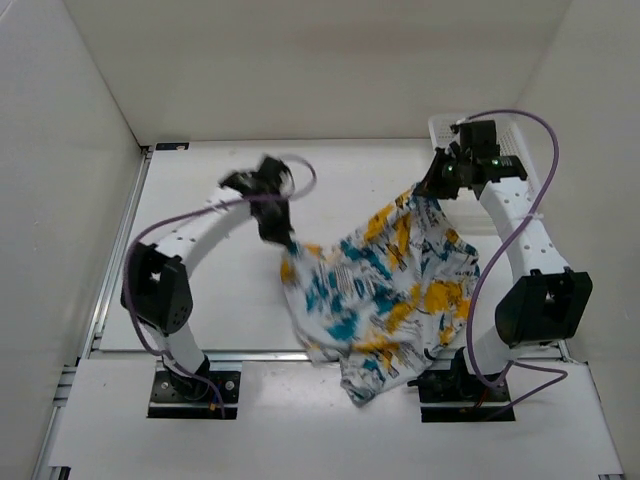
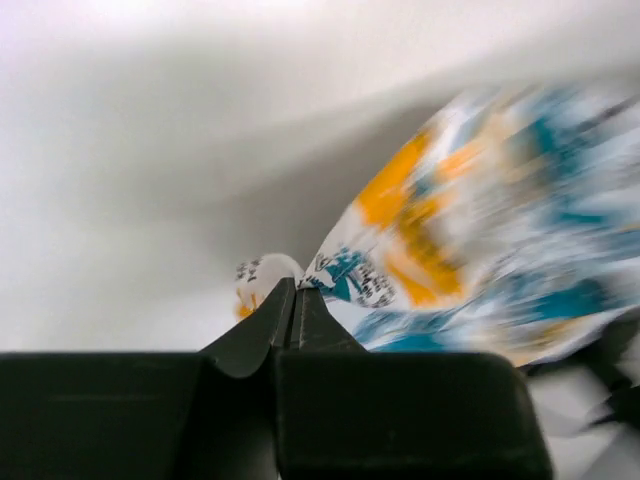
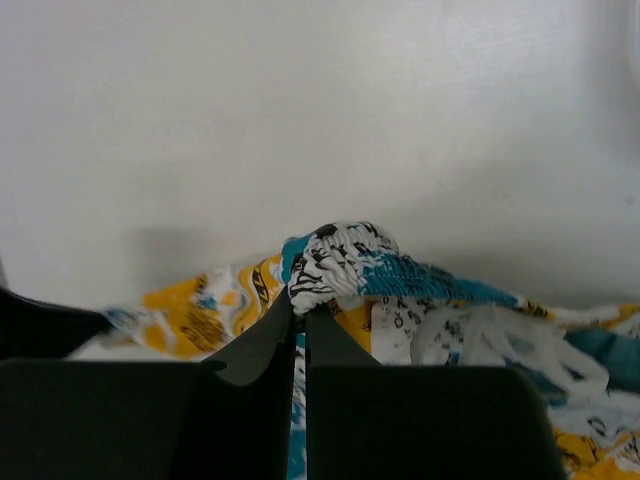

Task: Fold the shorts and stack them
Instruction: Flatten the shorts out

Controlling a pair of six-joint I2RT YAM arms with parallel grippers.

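One pair of printed shorts [image 1: 385, 295] hangs stretched between my two grippers above the table, its lower part drooping over the near table edge. My left gripper [image 1: 283, 240] is shut on the shorts' left corner; in the left wrist view the jaws [image 2: 295, 290] pinch a bit of printed cloth [image 2: 470, 230], blurred by motion. My right gripper [image 1: 428, 192] is shut on the right corner at the elastic waistband; in the right wrist view [image 3: 300, 305] the bunched waistband [image 3: 345, 255] sits over the closed fingertips.
A white mesh basket [image 1: 515, 130] stands at the back right, behind the right arm. White walls enclose the table on the left, back and right. The bare tabletop [image 1: 200, 290] lies under the left arm.
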